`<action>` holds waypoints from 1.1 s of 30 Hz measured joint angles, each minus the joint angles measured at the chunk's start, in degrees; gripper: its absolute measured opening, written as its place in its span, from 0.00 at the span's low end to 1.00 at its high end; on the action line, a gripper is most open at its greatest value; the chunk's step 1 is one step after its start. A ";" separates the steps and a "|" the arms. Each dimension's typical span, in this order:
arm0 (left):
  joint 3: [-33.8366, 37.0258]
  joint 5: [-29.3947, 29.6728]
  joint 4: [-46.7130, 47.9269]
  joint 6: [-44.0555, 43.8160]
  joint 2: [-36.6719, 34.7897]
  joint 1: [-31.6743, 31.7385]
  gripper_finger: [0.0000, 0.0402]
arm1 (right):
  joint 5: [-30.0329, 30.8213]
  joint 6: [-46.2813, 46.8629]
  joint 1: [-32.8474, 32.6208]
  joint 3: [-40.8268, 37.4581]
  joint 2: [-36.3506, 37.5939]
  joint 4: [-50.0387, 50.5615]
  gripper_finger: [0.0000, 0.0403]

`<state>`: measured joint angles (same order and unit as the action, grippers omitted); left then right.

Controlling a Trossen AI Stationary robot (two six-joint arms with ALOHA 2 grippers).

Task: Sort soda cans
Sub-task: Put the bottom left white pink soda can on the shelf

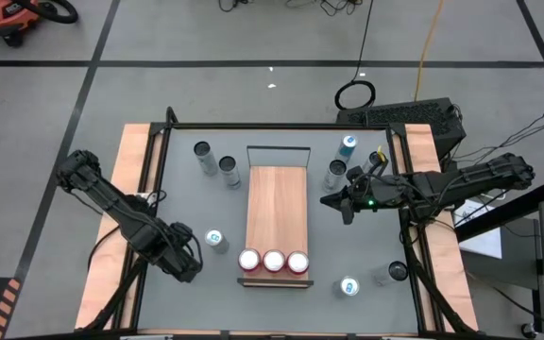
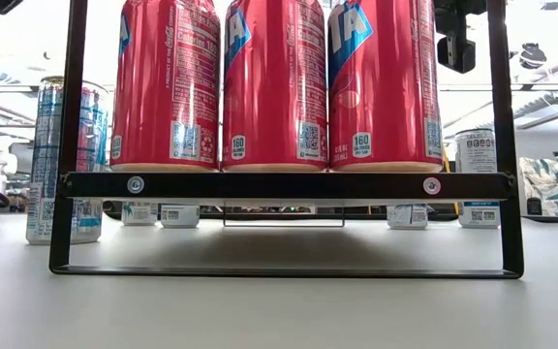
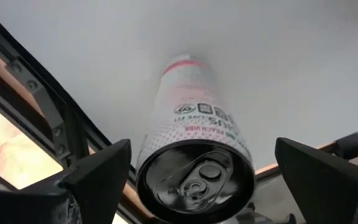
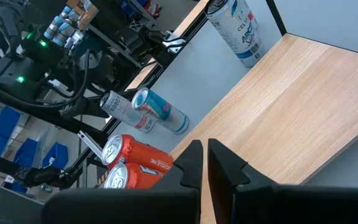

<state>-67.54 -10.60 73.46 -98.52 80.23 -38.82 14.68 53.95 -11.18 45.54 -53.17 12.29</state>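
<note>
Silver-grey can [image 3: 194,155], dark top, between wide-open left pincer [image 3: 204,177] fingers [image 3: 98,171], w/o contact; grey table [image 3: 291,62].

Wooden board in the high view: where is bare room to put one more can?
The long wooden board is bare from its far end down to the three red cans with silver tops, which fill its near edge. The grey table left of it also holds cans; right of it is crowded.

Three red cans [image 1: 273,261] upright in a touching row, well off the shut right gripper [image 1: 346,210]. Silver-grey can [image 3: 194,155], dark-topped, between the spread left gripper [image 3: 201,171] fingers. Blue can [image 1: 348,144] upright, just beyond right gripper.
</note>
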 joint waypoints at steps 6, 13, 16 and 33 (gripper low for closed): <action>1.23 -1.69 -0.69 -0.15 0.00 -0.57 0.85 | 0.00 0.00 0.00 0.00 0.02 0.01 0.00; 1.22 -2.09 -0.60 -0.09 0.00 -0.60 0.67 | 0.00 -0.05 0.00 0.00 0.02 0.01 0.00; 1.21 -2.09 -0.52 0.10 -0.04 -0.58 0.61 | 0.02 -0.15 0.00 0.00 0.02 0.02 0.00; -12.93 1.09 8.53 1.49 -3.53 -0.55 0.60 | 0.37 -2.93 0.33 -0.02 0.02 -1.03 0.00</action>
<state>-80.47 -9.51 81.99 -97.03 76.69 -39.38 15.05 51.02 -10.85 45.52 -53.15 11.27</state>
